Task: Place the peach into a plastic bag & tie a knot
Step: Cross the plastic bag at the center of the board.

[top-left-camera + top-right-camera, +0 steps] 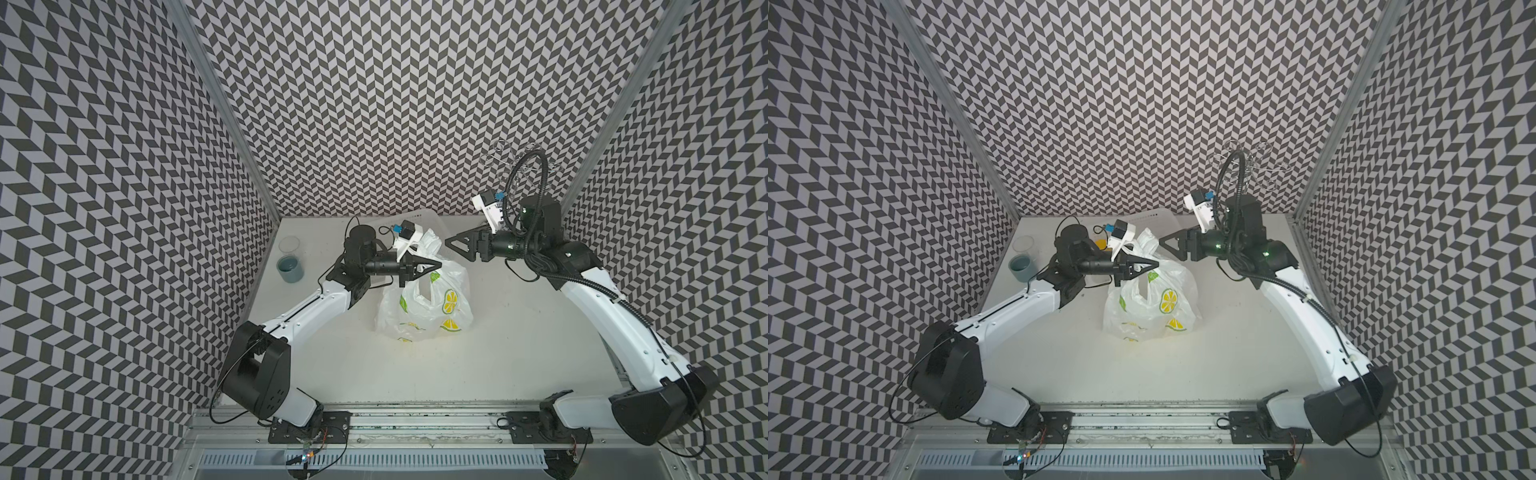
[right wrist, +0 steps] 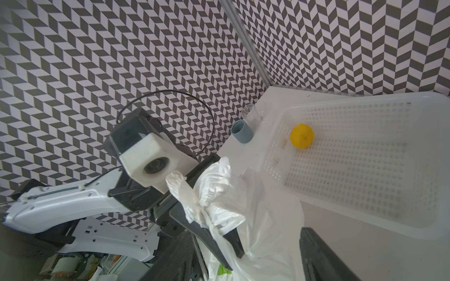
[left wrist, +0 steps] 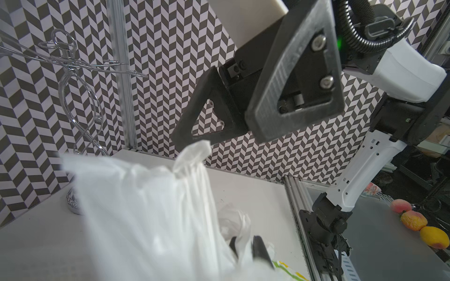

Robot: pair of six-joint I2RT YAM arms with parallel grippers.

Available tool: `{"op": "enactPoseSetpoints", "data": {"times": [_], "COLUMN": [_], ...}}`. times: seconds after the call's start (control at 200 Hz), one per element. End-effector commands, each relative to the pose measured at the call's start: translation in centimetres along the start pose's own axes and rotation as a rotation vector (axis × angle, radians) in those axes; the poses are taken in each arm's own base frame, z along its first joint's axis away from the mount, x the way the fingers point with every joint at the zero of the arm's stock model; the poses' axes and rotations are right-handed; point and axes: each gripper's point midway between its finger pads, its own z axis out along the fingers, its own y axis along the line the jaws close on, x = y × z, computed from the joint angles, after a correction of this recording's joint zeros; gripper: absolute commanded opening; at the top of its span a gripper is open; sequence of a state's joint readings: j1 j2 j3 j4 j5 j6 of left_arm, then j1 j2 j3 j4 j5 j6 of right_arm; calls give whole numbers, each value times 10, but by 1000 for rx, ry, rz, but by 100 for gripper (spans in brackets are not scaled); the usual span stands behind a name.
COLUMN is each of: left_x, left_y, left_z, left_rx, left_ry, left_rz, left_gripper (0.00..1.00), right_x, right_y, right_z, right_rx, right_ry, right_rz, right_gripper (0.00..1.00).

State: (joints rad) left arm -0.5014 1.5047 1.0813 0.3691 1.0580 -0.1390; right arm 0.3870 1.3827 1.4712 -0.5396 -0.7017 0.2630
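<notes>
Chevron-patterned walls [image 1: 374, 104] box in the white tabletop [image 1: 519, 332], where my thin, crinkly white lemon-printed plastic bag [image 1: 428, 307] sits mid-table. My left gripper [image 1: 434, 264] is shut, a bunched handle looped around its fingers, I'd judge for the knot. My right gripper [image 1: 451, 243] hangs just beside the other handle, jaws apart. I can't see the peach, presumably bagged. Close behind, a white perforated basket [image 2: 365, 182] holding a round yellow fruit [image 2: 302, 135] crowds the far side

In the left wrist view the blurred plastic bag [image 3: 136, 206] covers most of the left tool [image 3: 244, 239].
</notes>
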Motion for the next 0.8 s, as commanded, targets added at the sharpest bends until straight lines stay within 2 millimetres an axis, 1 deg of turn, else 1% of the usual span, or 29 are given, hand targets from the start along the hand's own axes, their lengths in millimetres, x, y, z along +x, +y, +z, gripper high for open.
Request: {"op": "enactPoseSetpoints", "data": {"times": [0.0, 0.08, 0.145, 0.22, 0.3, 0.351, 0.401, 0.451, 0.491, 0.556, 0.621, 0.676, 0.751, 0.796], "left_x": [-14, -14, -13, -12, -11, -9, -8, -8, -7, -3, 1, 1, -4, -6], "left_y": [-2, -3, -3, -1, 1, 2, 2, 3, 5, 11, 21, 26, 24, 24], "left_z": [1, 2, 3, 5, 6, 6, 6, 5, 4, 2, -5, -9, -13, -14], "left_rx": [7, 14, 15, 15, 15, 10, 8, 5, -2, -27, -56, -62, -47, -49], "left_ry": [-19, -16, -14, -9, 1, 7, 11, 14, 19, 31, 38, 28, 8, 3], "left_rz": [29, 31, 29, 23, 19, 12, 8, 4, -7, -33, -81, -116, -137, -140], "left_gripper": [14, 14, 14, 14, 14, 14, 15, 15, 15, 16, 16, 16, 18, 19], "right_x": [-10, -13, -9, -5, -7, -9, -12, -15, -20, -26, -32, -31, -24, -21], "right_y": [7, 13, 18, 21, 23, 26, 28, 29, 30, 33, 38, 36, 26, 19], "right_z": [9, 16, 24, 31, 32, 32, 32, 30, 27, 15, 5, 5, 8, 7], "right_rx": [-31, -64, -102, -131, -152, -176, -187, -195, -203, -236, -251, -241, -217, -203], "right_ry": [-12, -10, 15, 31, 18, 10, -3, -19, -44, -97, -147, -139, -128, -136], "right_rz": [10, 9, 6, 6, 6, 3, 1, 0, -1, 1, -15, -23, -10, 6], "right_gripper": [74, 72, 70, 65, 60, 54, 45, 34, 24, 14, 8, 4, 0, 0]}}
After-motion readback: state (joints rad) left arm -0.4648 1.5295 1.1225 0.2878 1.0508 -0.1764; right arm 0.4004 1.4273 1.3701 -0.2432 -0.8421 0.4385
